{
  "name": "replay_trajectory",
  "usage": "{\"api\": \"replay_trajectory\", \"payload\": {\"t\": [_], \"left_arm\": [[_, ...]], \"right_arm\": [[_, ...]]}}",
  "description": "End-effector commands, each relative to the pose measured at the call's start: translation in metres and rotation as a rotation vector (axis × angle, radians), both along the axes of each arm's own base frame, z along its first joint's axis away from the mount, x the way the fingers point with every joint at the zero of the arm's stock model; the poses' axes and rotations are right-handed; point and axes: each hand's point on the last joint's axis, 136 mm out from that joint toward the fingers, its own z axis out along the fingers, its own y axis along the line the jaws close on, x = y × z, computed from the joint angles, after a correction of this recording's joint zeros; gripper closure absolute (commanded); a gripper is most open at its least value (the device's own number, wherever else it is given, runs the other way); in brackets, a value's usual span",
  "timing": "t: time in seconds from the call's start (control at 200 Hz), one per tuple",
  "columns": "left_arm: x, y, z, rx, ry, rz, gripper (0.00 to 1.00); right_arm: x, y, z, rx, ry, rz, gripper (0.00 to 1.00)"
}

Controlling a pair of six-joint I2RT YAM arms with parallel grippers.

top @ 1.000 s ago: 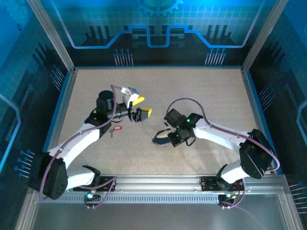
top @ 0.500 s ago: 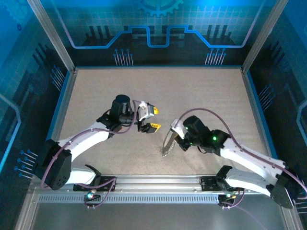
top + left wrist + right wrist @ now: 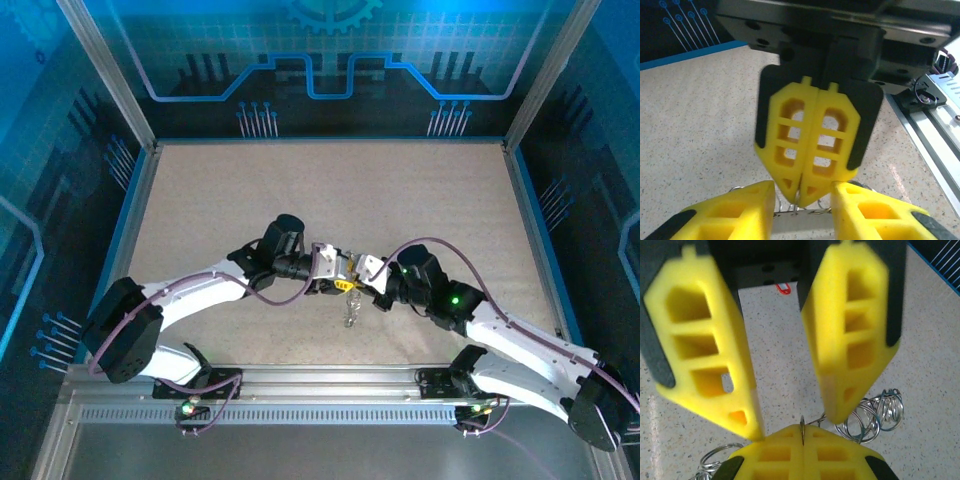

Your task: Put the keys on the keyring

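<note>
Speckled beige table (image 3: pixel 420 190) inside the blue-walled cell, and both arms meet just near of centre. On the left, my left gripper (image 3: pixel 334 277) is partly open, its fingers straddling the other tool's tips and grasping nothing. Just to its right, the right gripper (image 3: pixel 366 284) is clenched on a thin strand of the keyring (image 3: pixel 350 308), with silvery coils trailing below. My worry is that the yellow pads are crowded together. If I close the left now, I could pinch fingertips rather than wire, or tug the strand free. The red key (image 3: pixel 783 288) lies well apart, blurred and partly cut off. I can't tell whether the coils touch the table.
</note>
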Motion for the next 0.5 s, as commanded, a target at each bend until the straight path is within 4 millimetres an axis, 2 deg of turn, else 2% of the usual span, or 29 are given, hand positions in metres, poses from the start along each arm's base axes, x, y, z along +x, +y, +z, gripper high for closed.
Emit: {"api": "replay_trajectory", "payload": {"t": [0.0,0.135,0.425,0.495], "left_arm": [[-0.001,0.000,-0.009,0.016,-0.071,0.013,0.70],[0.000,0.001,-0.012,0.024,-0.085,0.018,0.77],[-0.005,0.012,-0.033,0.123,-0.125,-0.009,0.79],[-0.002,0.012,-0.036,0.131,-0.140,-0.001,0.82]], "right_arm": [[-0.002,0.013,0.021,0.093,-0.061,0.082,1.00],[-0.008,0.018,0.018,0.094,-0.056,0.136,1.00],[-0.019,0.021,0.023,0.124,-0.110,0.209,1.00],[-0.022,0.022,0.025,0.139,-0.126,0.226,1.00]]}}
